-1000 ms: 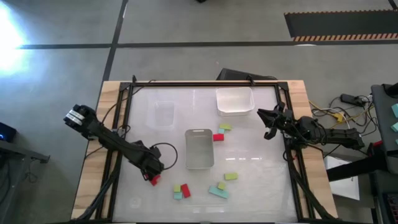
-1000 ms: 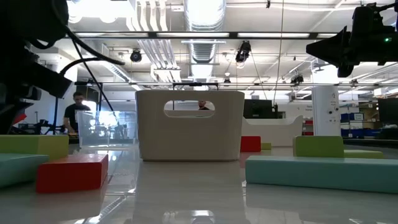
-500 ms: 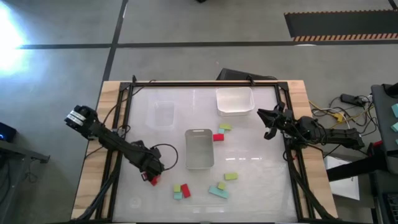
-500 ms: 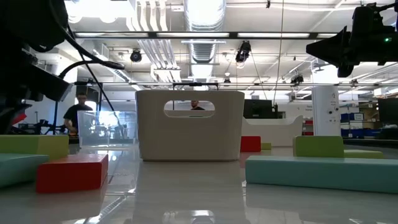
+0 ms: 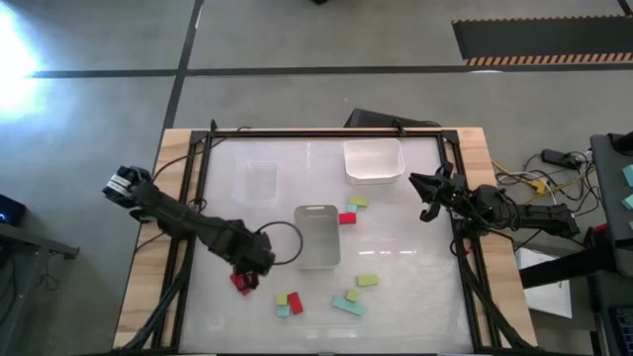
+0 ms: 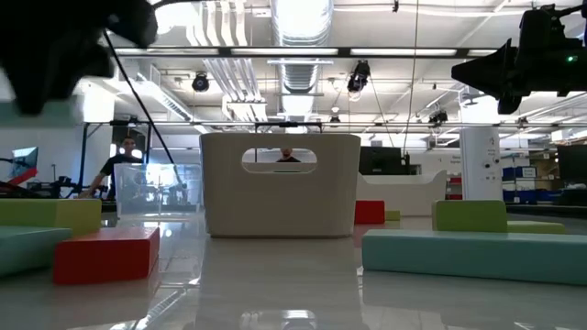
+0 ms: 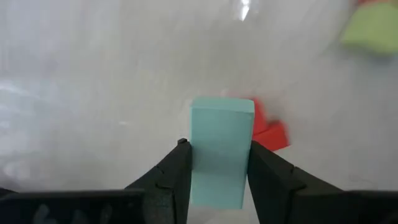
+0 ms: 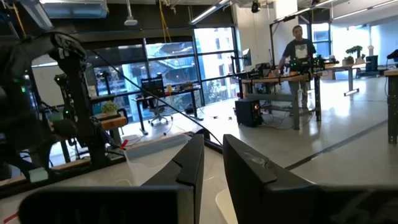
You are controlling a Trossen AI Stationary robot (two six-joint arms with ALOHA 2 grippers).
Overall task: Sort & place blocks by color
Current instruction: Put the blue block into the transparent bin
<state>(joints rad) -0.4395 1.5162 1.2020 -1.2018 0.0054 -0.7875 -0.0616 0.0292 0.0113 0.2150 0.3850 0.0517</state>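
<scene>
One teal block (image 7: 221, 149) sits clamped between the left end effector's (image 7: 216, 165) fingers.

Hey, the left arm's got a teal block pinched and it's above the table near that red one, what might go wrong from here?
Three risks, as judgement:

1. The left gripper clamps only the near end of the teal block; most of it sticks out, so it might twist or slip.

2. A red block lies right beneath; a drop could knock it.

3. The grey bin stands close beside the arm, whose looping cable nearly reaches it and may snag.
</scene>
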